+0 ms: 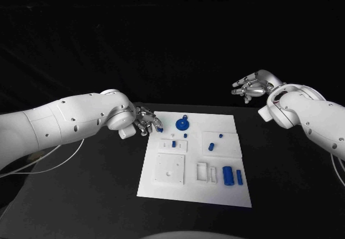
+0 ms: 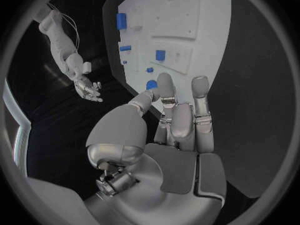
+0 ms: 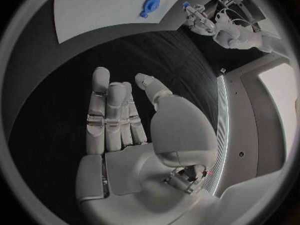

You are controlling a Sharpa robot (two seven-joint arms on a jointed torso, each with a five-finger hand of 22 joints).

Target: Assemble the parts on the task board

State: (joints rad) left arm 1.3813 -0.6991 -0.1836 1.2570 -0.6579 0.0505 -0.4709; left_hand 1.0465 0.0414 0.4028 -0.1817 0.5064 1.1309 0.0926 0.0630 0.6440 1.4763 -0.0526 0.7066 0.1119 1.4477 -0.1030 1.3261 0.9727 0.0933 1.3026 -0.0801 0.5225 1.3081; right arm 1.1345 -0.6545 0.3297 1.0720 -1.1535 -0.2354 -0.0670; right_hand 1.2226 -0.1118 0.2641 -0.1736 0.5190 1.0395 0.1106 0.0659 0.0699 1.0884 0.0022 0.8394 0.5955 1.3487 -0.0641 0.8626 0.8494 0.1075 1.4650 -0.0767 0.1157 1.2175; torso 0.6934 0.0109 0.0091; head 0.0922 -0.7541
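On the black surface (image 1: 86,199) lies one white rectangular task board (image 1: 194,191), its near edge toward the robot. Nearest on the board, at its right side, stand two blue cylindrical parts side by side: a larger one (image 1: 228,175) and a slimmer one (image 1: 239,176) just beside it. To their left are two white upright rectangular blocks (image 1: 203,172), and further left one raised white square plate (image 1: 170,169). Farther back sit a small white plate with two slots (image 1: 173,145) and, to the right, a second white raised plate (image 1: 220,140) carrying two small blue pegs (image 1: 211,146); another tiny blue peg (image 1: 185,135) lies between them. At the far end rests one round blue disc-shaped part (image 1: 182,122) with a knob on top. Eight blue parts can be counted in the head view; smaller ones cannot be told. The left hand (image 1: 144,121) hovers over the board's far left corner, its fingertips holding a small blue part. The right hand (image 1: 253,85) is raised well apart from the board, beyond its far right corner, palm open, fingers (image 3: 109,115) straight and close beside one another, grasping nothing.
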